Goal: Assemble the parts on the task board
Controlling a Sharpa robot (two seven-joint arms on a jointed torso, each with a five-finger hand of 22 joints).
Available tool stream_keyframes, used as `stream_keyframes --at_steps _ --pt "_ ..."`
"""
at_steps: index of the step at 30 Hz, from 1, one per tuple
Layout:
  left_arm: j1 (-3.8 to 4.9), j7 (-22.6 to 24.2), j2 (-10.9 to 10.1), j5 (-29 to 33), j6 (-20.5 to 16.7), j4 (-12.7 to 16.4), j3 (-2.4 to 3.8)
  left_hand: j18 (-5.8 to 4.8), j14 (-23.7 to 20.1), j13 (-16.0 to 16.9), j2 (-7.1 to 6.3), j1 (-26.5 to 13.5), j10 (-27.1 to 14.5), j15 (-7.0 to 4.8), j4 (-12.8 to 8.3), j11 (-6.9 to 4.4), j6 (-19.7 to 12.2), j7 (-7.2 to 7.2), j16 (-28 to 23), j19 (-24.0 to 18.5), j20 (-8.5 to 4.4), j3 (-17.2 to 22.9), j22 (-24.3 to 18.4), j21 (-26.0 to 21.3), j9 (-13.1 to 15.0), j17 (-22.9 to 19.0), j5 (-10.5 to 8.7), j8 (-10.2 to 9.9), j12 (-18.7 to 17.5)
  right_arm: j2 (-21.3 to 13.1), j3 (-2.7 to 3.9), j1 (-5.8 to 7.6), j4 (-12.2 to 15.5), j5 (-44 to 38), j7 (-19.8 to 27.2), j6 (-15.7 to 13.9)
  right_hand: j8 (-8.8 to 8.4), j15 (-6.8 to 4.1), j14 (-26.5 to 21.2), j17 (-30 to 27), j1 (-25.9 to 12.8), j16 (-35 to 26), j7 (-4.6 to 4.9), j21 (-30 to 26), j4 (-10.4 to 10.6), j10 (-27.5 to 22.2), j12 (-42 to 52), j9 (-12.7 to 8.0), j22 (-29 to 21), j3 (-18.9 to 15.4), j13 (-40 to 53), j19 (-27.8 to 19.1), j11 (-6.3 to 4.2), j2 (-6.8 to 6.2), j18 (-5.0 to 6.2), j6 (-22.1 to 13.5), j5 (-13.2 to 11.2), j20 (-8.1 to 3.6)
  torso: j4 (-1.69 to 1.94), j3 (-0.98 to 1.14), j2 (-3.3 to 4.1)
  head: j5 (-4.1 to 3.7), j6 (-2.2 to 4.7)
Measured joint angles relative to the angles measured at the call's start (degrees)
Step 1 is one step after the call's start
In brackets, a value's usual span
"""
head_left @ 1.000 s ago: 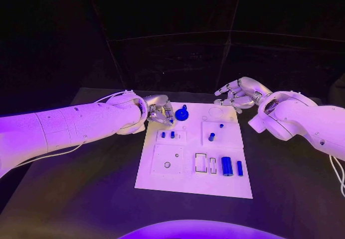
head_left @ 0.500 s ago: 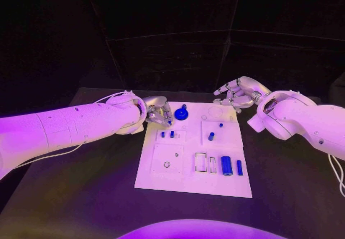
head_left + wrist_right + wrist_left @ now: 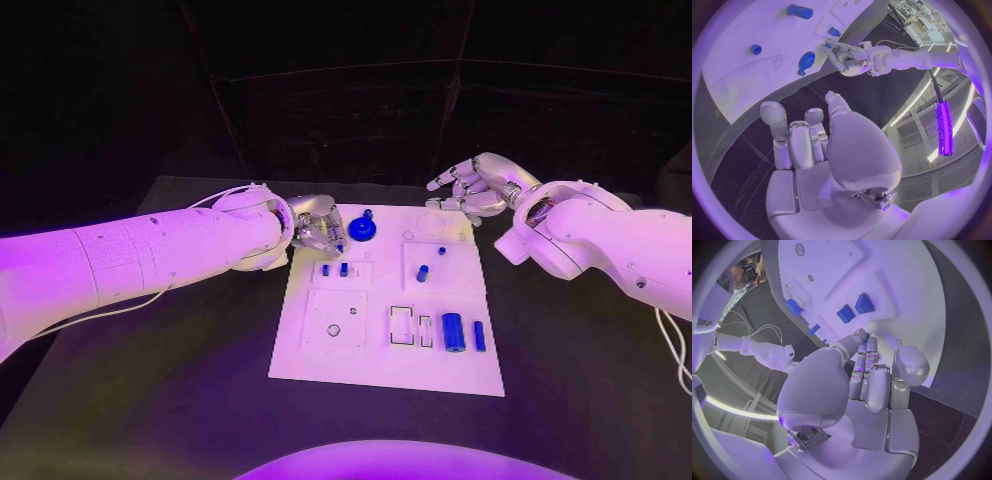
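On a black table under purple light, dark room behind: white task board lying flat at the centre, long side running from 6 to 12 o'clock. Bare tabletop at 3, 9 and 6 o'clock of the board, narrowest toward 6. At the board's 12 o'clock end, a round blue knob standing up. Just below it, two small blue pegs in a square recess at 9 o'clock, a blue pin in another square at 3 o'clock. Lower down, rectangular slots with a large blue cylinder and a thin blue bar beside it. Left hand at the board's 11 o'clock corner, just beside the knob, fingers curled in; whether anything is held, cannot tell. Right hand beyond the 1 o'clock corner, off the board, fingers loosely bent and apart, nothing in them
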Motion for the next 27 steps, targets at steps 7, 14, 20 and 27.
stream_keyframes --at_steps 7,14,20,27 --pt "0.0 -0.04 0.06 0.01 0.11 0.04 0.01 0.0 0.0 0.0 0.0 0.0 0.21 0.0 0.0 0.21 0.0 0.0 0.0 0.0 0.0 0.0 0.0 0.0 -0.01 0.0 0.0 0.0 0.0 0.01 0.0 0.0 0.0 0.0 0.0 0.0 0.0 0.0 0.0 0.0 0.0 0.0 0.0 0.0 0.0 0.0 0.0 0.0 0.0 0.0 0.0 0.0 0.0 0.0 0.0 0.0 -0.03 0.0 0.0 -0.01 -0.01 0.02 -0.05" --pt "-0.01 -0.42 0.25 0.01 0.1 -0.2 0.0 0.0 0.14 -0.25 -0.86 -0.87 -0.12 0.14 -0.23 0.53 -1.02 1.02 0.0 0.0 0.0 0.23 -0.01 0.0 -0.23 0.0 0.0 -1.53 -1.17 0.03 0.0 0.0 -0.01 0.0 0.0 0.0 0.0 0.0 0.0 0.0 0.0 0.0 0.0 0.0 0.0 0.0 0.0 0.0 0.01 0.0 0.01 0.0 0.0 0.0 0.0 0.0 -0.03 0.0 0.01 -0.01 -0.01 0.08 -0.01" --pt "-0.05 -1.35 0.35 0.02 0.08 -0.32 -0.02 0.0 0.22 -0.31 -1.32 -1.32 -0.83 0.63 -0.23 1.24 -2.17 1.52 0.0 -0.19 0.19 0.23 -0.09 0.0 -0.23 -0.32 0.0 -2.67 -2.13 0.04 0.0 0.0 -0.01 -0.01 -0.01 0.01 0.0 0.0 0.0 0.0 0.0 0.0 0.0 0.0 0.0 0.0 0.0 0.0 0.01 0.0 0.01 0.0 0.0 0.0 0.0 0.0 -0.03 0.0 0.01 0.01 -0.02 0.08 -0.05" --pt "-0.09 -2.31 0.4 0.03 0.1 -0.32 -0.02 0.0 0.22 -0.31 -1.32 -1.32 -0.83 0.63 -0.23 1.24 -2.38 1.73 0.0 -0.19 0.19 0.23 -0.26 -0.24 -0.23 -0.48 0.0 -2.73 -2.43 -0.06 0.0 0.0 0.01 -0.01 -0.05 0.02 0.0 0.0 0.0 0.0 0.0 0.0 0.0 0.0 0.0 0.0 0.0 0.0 0.01 0.0 0.01 0.0 0.0 0.0 0.0 0.0 -0.03 0.0 0.03 0.02 -0.03 0.08 -0.09"
